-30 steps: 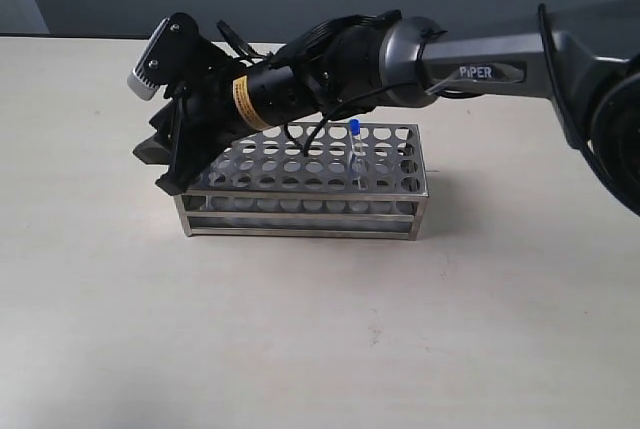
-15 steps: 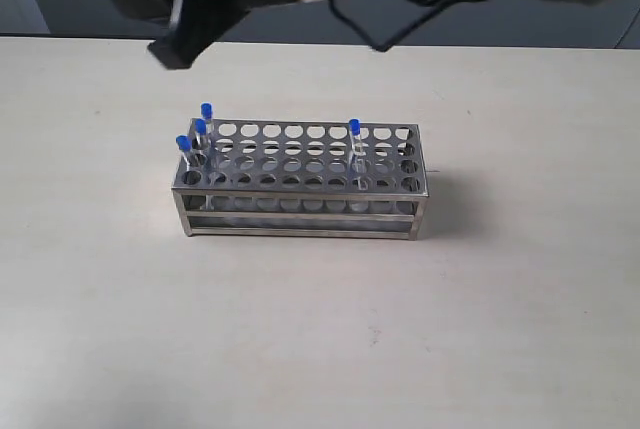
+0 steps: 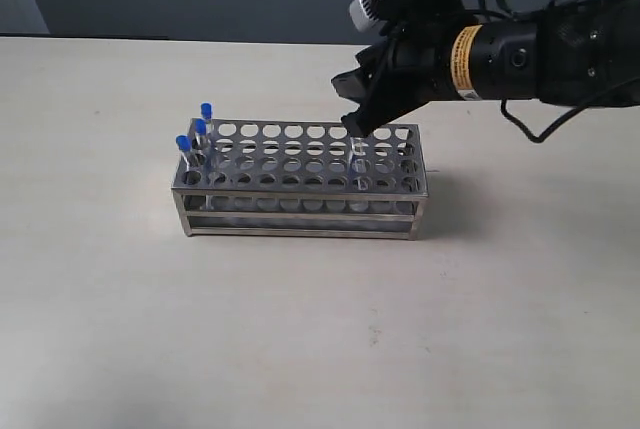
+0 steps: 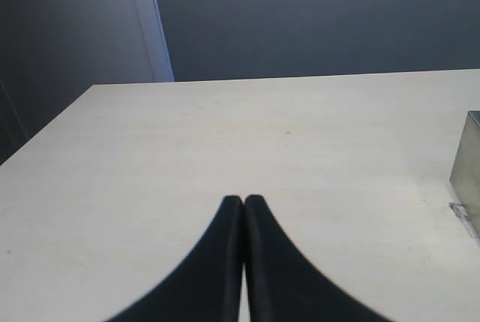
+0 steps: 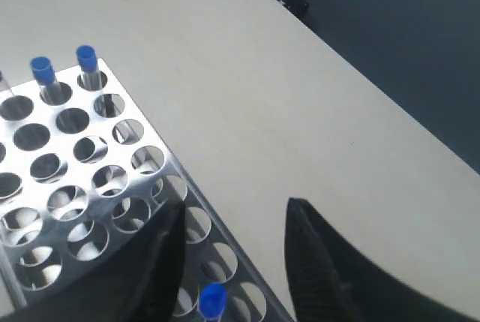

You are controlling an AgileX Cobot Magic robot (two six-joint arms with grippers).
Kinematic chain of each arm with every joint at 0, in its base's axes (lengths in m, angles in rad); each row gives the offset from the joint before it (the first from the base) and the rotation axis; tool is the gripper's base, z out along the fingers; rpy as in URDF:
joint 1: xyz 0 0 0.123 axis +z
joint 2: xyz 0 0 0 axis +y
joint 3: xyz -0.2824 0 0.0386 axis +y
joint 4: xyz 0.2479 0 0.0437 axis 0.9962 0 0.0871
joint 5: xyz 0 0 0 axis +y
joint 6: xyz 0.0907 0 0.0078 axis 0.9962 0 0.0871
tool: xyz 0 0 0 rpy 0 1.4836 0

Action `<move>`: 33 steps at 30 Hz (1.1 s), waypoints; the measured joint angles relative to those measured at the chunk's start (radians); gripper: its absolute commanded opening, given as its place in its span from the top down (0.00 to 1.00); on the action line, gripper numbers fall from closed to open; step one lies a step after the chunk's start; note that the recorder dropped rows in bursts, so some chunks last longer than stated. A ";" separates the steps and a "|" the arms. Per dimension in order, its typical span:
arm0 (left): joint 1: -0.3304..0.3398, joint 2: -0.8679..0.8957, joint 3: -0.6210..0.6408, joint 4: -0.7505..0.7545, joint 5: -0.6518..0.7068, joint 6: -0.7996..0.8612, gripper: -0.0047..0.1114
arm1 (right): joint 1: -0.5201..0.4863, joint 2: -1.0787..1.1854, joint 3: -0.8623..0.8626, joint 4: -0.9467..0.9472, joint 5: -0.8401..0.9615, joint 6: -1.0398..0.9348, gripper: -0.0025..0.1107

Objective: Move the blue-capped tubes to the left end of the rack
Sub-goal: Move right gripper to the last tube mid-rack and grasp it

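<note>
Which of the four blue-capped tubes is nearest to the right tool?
The lone tube toward the rack's right end, just below the open right tool; the other three tubes stand together at the left end.

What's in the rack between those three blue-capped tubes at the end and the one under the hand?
Nothing: between the three tubes and the lone tube, the rack shows only empty holes, in the exterior view.
</note>
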 measured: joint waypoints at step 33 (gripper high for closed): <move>0.000 0.000 0.000 0.000 0.000 0.000 0.96 | 0.000 0.230 -0.058 0.439 0.002 -0.273 0.41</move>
